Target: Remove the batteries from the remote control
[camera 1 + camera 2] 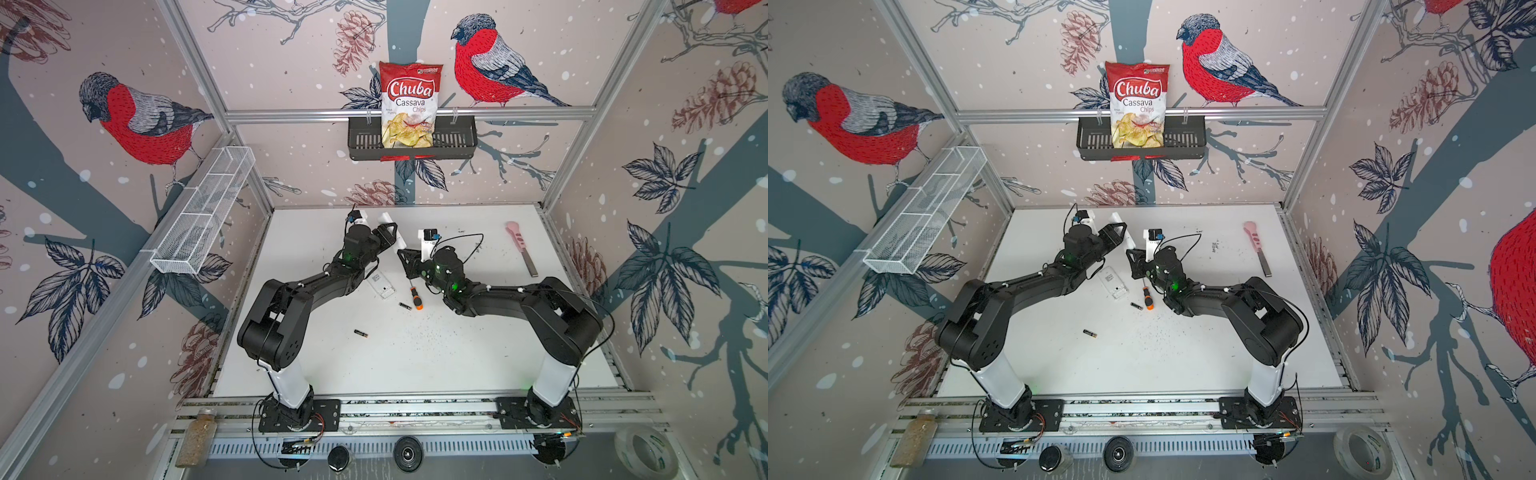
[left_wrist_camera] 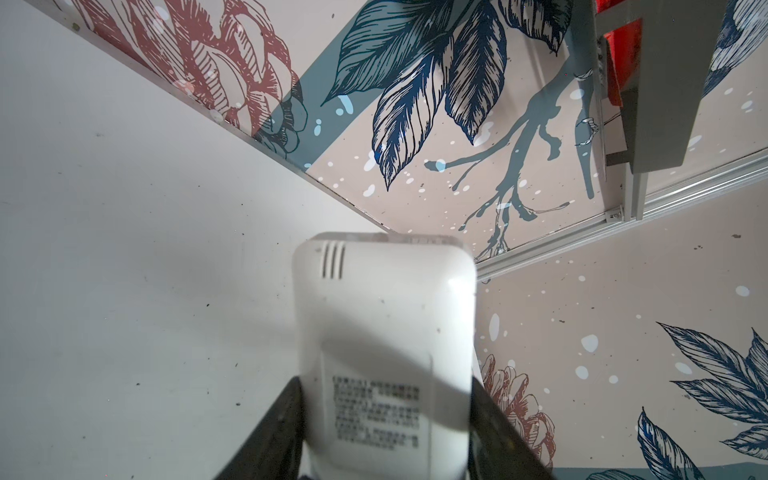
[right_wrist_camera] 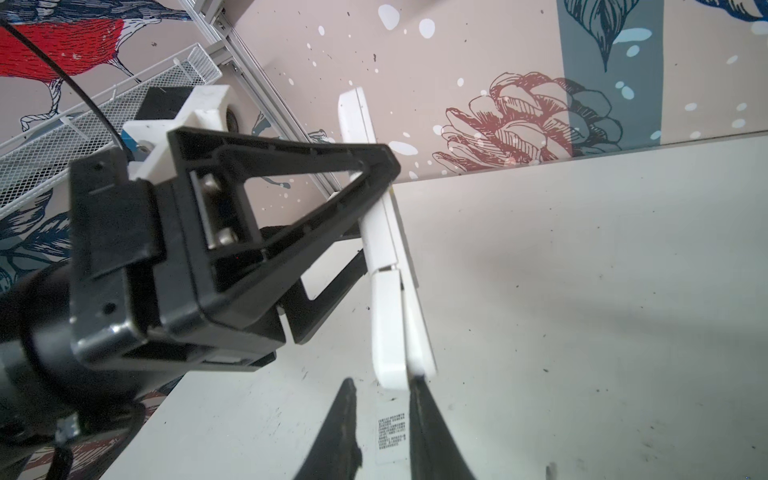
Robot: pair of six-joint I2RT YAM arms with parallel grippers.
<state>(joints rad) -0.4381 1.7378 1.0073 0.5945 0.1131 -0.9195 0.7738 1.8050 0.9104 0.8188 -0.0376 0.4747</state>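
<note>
My left gripper is shut on the white remote control and holds it by its long edges, raised above the table near the back. The left wrist view shows its labelled back. In the right wrist view the remote is edge-on. My right gripper sits at its lower end, jaws nearly together with nothing between them, one fingertip against that end. Two black batteries lie loose on the table. Any batteries inside the remote are hidden.
An orange-and-black screwdriver and a flat white labelled piece lie under the grippers. A pink-handled tool lies at the back right. A chips bag in a black basket hangs on the back wall, a wire rack on the left wall.
</note>
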